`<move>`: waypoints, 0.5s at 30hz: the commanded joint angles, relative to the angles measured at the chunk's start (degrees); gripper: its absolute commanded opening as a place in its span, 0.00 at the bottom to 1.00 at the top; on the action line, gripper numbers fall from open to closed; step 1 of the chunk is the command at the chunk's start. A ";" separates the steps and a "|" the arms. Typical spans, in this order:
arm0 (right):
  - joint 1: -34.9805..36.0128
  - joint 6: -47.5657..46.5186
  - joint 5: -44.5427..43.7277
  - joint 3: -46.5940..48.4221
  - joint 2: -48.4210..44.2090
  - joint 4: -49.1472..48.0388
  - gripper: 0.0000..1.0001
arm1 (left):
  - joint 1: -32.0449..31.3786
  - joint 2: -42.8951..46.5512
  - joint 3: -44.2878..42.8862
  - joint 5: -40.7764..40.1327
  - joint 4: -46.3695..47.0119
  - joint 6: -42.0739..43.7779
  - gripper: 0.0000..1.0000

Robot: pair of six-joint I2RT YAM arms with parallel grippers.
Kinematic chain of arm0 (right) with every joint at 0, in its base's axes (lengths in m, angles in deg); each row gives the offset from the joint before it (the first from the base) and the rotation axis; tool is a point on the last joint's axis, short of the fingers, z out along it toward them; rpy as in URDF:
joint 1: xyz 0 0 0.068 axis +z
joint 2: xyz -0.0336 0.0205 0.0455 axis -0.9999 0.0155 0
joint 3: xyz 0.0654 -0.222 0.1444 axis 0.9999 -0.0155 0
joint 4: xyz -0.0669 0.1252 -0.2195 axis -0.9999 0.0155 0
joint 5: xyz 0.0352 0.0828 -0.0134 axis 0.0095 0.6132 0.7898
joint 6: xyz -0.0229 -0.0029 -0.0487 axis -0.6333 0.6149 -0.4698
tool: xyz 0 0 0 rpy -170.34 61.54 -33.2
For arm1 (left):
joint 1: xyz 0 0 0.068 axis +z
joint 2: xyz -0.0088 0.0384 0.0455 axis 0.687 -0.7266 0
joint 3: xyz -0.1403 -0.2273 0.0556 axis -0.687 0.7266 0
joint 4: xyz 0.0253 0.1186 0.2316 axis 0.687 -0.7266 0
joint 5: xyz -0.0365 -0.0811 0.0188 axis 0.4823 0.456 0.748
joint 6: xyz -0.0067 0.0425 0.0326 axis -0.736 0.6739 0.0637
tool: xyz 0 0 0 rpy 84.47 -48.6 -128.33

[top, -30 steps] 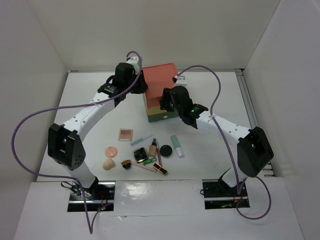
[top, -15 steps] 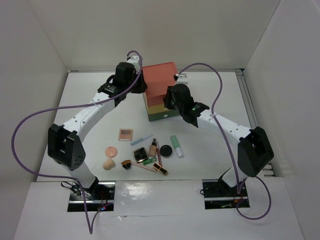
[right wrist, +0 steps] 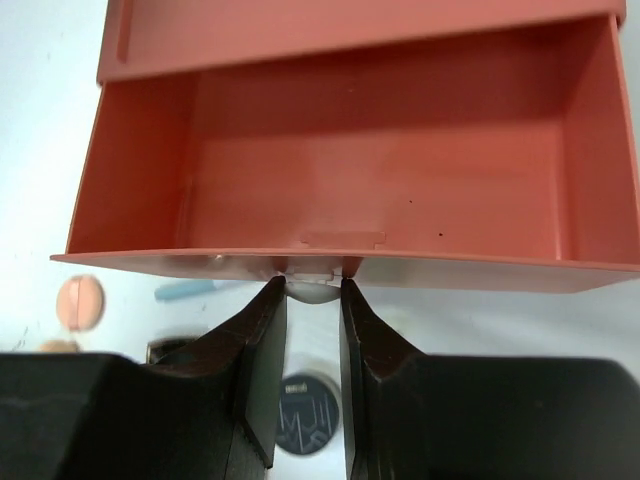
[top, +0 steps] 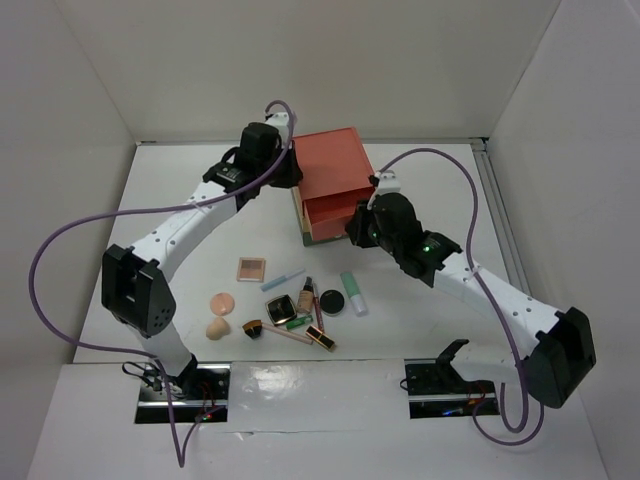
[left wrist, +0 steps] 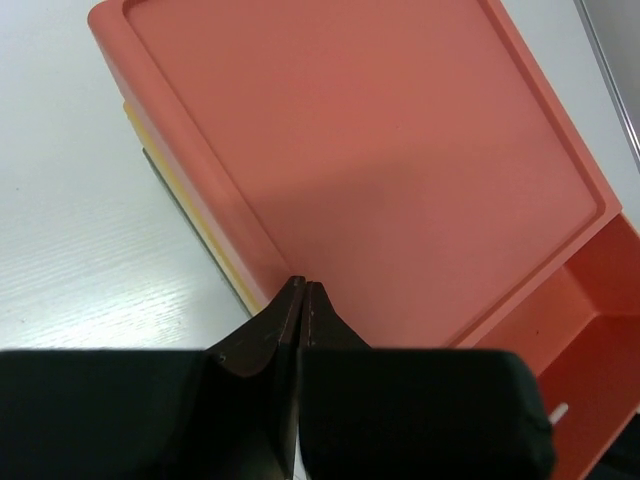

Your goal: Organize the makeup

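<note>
Your right jaws pinch the knob [right wrist: 312, 291] of the open orange drawer [right wrist: 380, 150]; your left jaws, shut empty, touch the box [left wrist: 380, 150].

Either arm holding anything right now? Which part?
Right gripper pinches the orange drawer by its small front handle. Left gripper is shut on nothing, resting at the box top's edge.

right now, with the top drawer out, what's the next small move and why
Likely open the right end effector and back off the handle: the orange drawer already stands well out and empty, while all the makeup lies on the table outside it.
</note>
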State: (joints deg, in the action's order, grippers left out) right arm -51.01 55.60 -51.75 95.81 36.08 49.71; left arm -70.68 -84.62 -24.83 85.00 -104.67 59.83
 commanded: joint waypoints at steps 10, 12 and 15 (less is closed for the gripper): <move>3.81 2.04 4.82 -4.71 -5.71 12.65 0.00 | -1.72 -4.47 -2.11 -1.04 -7.36 -1.36 0.10; 3.82 2.05 3.67 -5.24 -7.11 13.26 0.04 | -1.72 -4.48 -2.64 -1.65 -7.89 -1.36 0.10; 4.43 -0.40 5.06 -2.96 -7.73 14.05 0.24 | -1.72 -4.48 -3.95 -2.88 -8.59 -1.36 0.10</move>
State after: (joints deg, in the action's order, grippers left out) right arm -47.73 56.95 -47.81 91.66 29.88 58.94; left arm -72.32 -87.17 -27.85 84.17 -106.55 58.45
